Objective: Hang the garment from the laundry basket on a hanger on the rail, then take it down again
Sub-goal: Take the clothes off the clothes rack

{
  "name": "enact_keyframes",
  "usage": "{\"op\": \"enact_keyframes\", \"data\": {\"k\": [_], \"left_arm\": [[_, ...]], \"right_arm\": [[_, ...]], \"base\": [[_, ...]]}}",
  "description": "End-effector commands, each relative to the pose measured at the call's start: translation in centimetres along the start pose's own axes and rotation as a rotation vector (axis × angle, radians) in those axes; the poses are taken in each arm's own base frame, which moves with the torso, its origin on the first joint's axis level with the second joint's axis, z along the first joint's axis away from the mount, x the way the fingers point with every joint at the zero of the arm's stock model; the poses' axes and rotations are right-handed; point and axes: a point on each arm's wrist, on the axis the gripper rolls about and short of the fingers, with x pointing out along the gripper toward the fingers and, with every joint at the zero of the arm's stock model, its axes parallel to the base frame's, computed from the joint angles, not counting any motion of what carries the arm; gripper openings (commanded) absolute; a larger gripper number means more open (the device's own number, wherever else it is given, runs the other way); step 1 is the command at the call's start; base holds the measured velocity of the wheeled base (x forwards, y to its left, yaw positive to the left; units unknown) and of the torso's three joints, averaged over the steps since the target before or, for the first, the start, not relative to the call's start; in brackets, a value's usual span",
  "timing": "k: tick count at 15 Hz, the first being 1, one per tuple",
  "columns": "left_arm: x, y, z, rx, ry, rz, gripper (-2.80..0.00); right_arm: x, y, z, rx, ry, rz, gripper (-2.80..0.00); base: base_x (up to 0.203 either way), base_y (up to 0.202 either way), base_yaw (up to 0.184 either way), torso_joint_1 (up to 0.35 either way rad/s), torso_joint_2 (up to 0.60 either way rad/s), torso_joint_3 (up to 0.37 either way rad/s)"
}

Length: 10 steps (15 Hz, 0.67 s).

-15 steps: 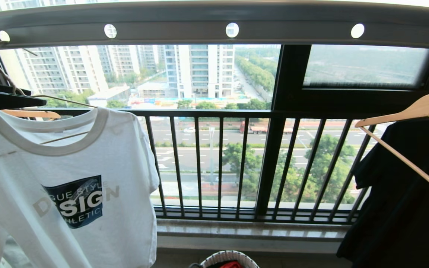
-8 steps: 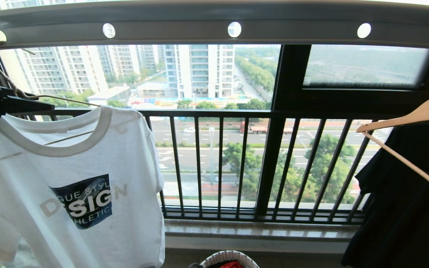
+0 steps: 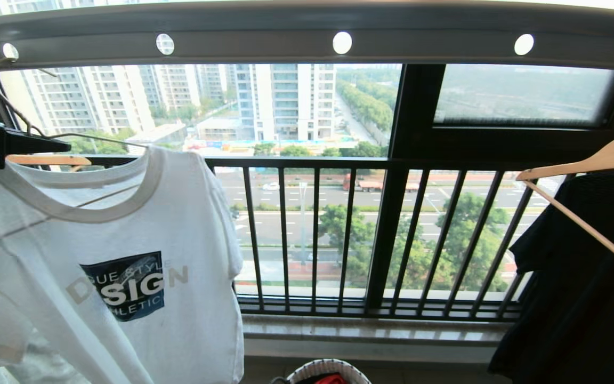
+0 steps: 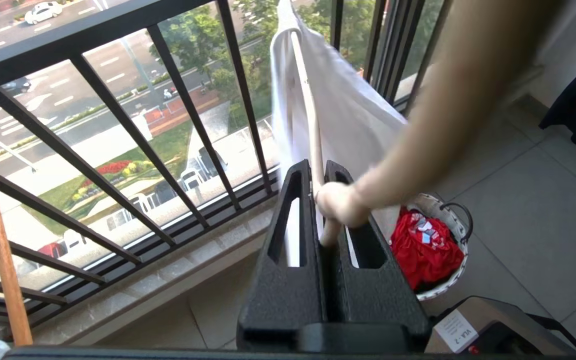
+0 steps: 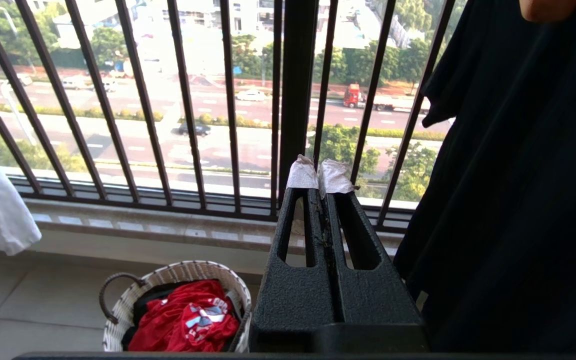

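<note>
Head view: faces the window straight on from just below the rail (image 3: 307, 32), railing (image 3: 339, 234) mid-distance. Left wrist view: looks down along its end effector (image 4: 318, 172), close on the hanger (image 4: 310, 115). Right wrist view: lower, toward the railing. Both wrist views share the laundry basket (image 5: 168, 280).

Count, all views:
- White T-shirt (image 3: 126, 256): 1.
- Black garment (image 3: 579, 277): 1.
- Thin wire hanger (image 3: 72, 140): 1.
- Wooden hangers: 2, one at right (image 3: 600, 157), one behind the shirt (image 3: 46, 159).
- Rail (image 3: 264, 24): 1; round holes visible: 4.
- Woven basket (image 5: 178, 275): 1, one red cloth (image 5: 188, 320) inside.
- Grippers: 2, left (image 4: 318, 172), right (image 5: 319, 177).
</note>
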Motion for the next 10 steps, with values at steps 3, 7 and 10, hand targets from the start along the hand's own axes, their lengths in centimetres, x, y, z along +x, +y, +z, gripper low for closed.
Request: {"op": "enact_keyframes", "data": {"k": [3, 7, 10], "left_arm": [[-1.2, -1.4, 0.9, 0.0, -0.015, 0.011, -2.8], [-2.2, -2.9, 1.2, -0.013, -0.009, 0.029, -2.8], [-2.9, -3.9, 1.0, -0.024, 0.032, 0.083, -2.8]], "right_arm": [[0.0, 0.0, 0.0, -0.001, 0.001, 0.001, -2.8], [0.0, 0.0, 0.0, -0.001, 0.001, 0.001, -2.8], [0.0, 0.0, 0.0, -0.001, 0.001, 0.001, -2.8]], "base": [[0.0, 0.0, 0.0, 0.0, 0.0, 0.0], [0.0, 0.0, 0.0, 0.0, 0.0, 0.0], [0.0, 0.0, 0.0, 0.0, 0.0, 0.0]]}}
